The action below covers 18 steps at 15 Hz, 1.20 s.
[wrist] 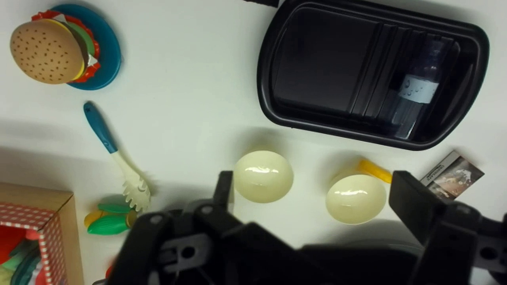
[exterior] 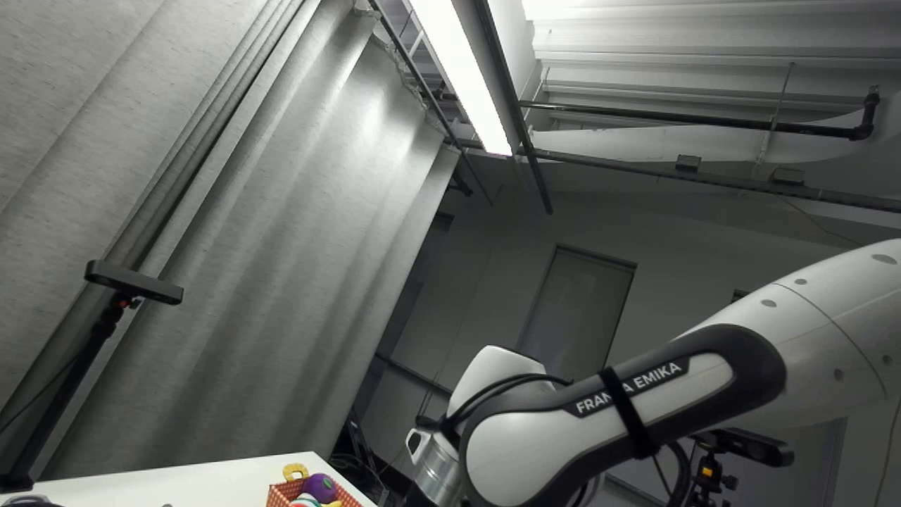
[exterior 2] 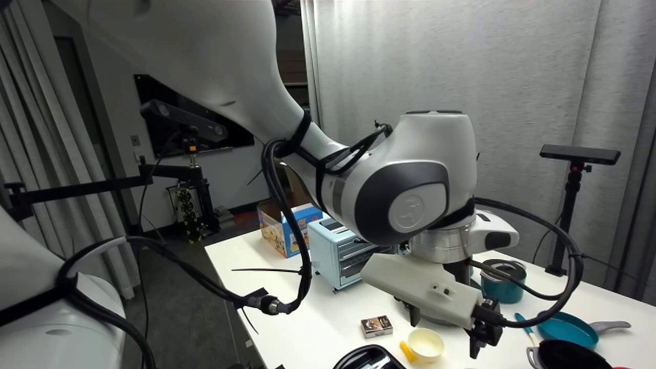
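While the gripper (wrist: 311, 192) hangs with jaws spread wide, two cream bowls (wrist: 263, 177) show in the gap

Because the wrist view looks down on the white table (wrist: 190, 91), both bowls read clearly: upright, mouths up, framed by fingers (wrist: 408, 204) set far apart. Left-hand bowl (wrist: 261, 186) hard by the finger on that side, outlines nearly meeting; cannot tell if they touch. Right-hand bowl (wrist: 356, 199) just beside it, a small space between. Arm (exterior 2: 405, 195) reaches over the table in an exterior view.

Yellow stick (wrist: 375, 171) at the right-hand bowl's upper edge. Small printed carton (wrist: 455, 174) farther right, partly hidden by the other finger. Black tray (wrist: 324, 63) above both bowls in the wrist view, near but apart; clear bottle (wrist: 418, 90) lying in its right-hand part, pale label showing.

Off to the left: toy hamburger (wrist: 47, 51) on a blue plate (wrist: 109, 59); spaghetti server (wrist: 122, 163), blue handle, cream toothed head; green-and-yellow toy vegetables (wrist: 111, 225) by that head; corner of a red-checked box (wrist: 53, 249) with coloured things inside.

In an exterior view: pale blue toaster oven (exterior 2: 325, 256), printed cardboard box (exterior 2: 279, 233) near it, lidded teal pot (exterior 2: 505, 291), teal frying pan (exterior 2: 569, 328) with grey handle.
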Each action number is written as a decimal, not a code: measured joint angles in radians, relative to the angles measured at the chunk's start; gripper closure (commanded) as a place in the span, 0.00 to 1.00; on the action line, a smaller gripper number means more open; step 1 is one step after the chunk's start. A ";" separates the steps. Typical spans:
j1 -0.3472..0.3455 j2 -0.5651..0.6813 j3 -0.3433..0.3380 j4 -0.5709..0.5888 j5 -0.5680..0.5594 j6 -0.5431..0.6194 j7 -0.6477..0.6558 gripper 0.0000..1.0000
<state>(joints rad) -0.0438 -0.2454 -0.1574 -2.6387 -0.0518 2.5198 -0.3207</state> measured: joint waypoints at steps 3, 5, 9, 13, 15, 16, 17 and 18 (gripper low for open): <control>0.000 0.080 0.000 0.058 0.005 0.019 -0.013 0.00; 0.000 0.136 0.000 0.100 0.021 0.026 -0.027 0.00; -0.001 0.250 0.000 0.191 0.067 0.036 -0.069 0.00; -0.013 0.339 0.009 0.271 0.087 0.036 -0.087 0.00; -0.017 0.355 0.014 0.288 0.087 0.036 -0.087 0.00; -0.017 0.357 0.014 0.290 0.087 0.036 -0.087 0.00; -0.017 0.357 0.015 0.290 0.087 0.036 -0.087 0.00; -0.017 0.357 0.015 0.291 0.087 0.036 -0.087 0.00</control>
<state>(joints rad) -0.0612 0.1116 -0.1426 -2.3481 0.0349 2.5561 -0.4075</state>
